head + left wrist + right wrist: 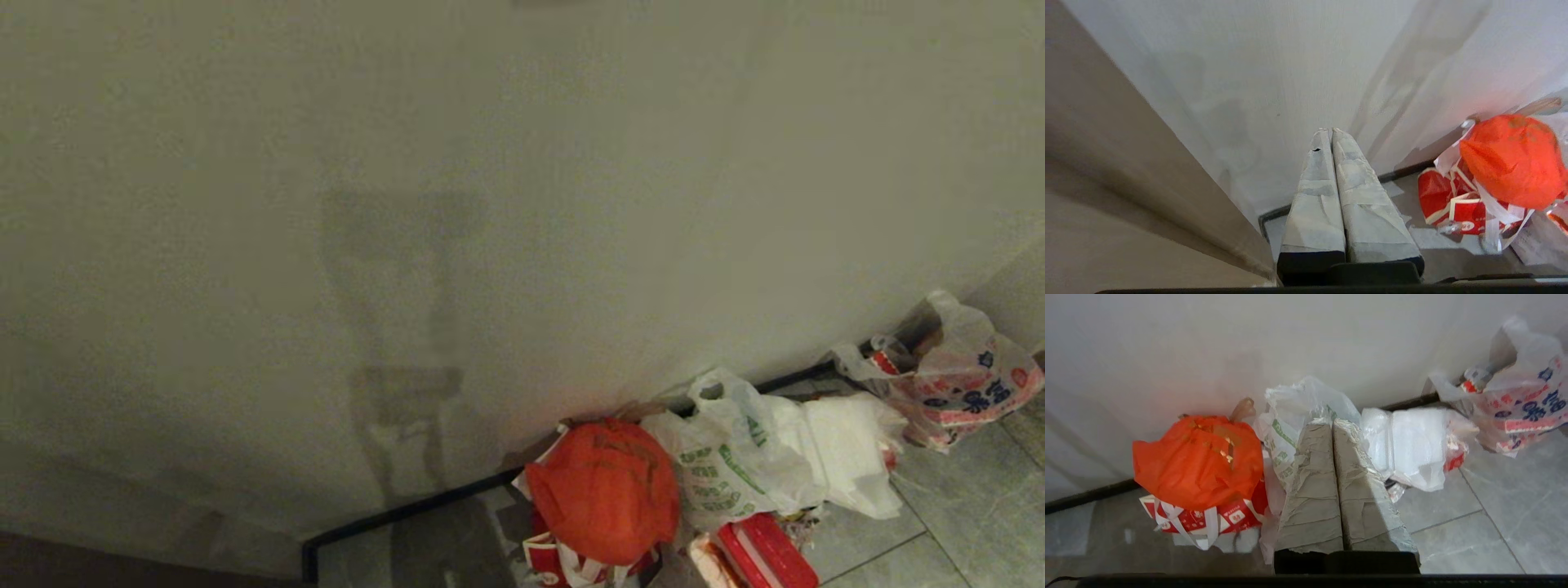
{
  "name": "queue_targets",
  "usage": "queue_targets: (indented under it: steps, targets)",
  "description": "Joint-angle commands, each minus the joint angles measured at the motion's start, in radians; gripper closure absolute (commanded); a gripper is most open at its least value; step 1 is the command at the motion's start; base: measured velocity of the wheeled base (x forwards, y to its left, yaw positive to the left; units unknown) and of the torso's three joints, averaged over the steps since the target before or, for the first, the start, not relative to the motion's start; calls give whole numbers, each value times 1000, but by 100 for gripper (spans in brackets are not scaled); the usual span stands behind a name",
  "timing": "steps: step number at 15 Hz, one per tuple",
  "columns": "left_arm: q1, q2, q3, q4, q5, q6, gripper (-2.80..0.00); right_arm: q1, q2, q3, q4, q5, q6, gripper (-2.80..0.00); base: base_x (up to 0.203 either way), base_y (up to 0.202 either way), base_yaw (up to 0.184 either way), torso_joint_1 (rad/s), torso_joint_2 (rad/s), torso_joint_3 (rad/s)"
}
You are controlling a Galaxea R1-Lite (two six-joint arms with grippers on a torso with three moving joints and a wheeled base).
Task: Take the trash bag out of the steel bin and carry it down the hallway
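Note:
The trash bag (pixel 727 474), thin translucent white plastic with green print, lies on the grey floor tiles against the cream wall of the hallway, between an orange-red bag and a plain white one. In the right wrist view the trash bag (pixel 1286 433) lies just beyond my right gripper (pixel 1332 422), which is shut with nothing between its taped fingers. My left gripper (pixel 1330 130) is shut and empty too, pointing at the wall and dark baseboard left of the pile. Neither arm shows in the head view. The steel bin is out of view.
An orange-red bag (pixel 604 490) sits on a red-and-white paper bag (pixel 1208 522). A plain white bag (pixel 841 457) and a bag with red and blue print (pixel 963 384) lie to the right. A red box (pixel 763 555) is nearest. A beige wall edge (pixel 1126 183) stands close on the left.

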Motion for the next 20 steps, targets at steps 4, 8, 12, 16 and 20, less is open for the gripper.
queue_targets:
  steps: [4,8,12,16,20]
  targets:
    - [0,0,0,0,0,-1,0,0,1,12,-1,0,0,0,0,0,0,2,5,197]
    - [0,1,0,0,0,-1,0,0,1,12,-1,0,0,0,0,0,0,3,1,199]
    - [0,1,0,0,2,-3,0,0,1,12,-1,-1,-1,0,0,0,0,3,2,197]
    - [0,1,0,0,2,-3,0,0,1,12,-1,0,-2,0,0,0,0,4,0,201]
    - [0,0,0,0,1,-2,0,0,1,12,0,0,0,0,0,0,0,2,2,203]
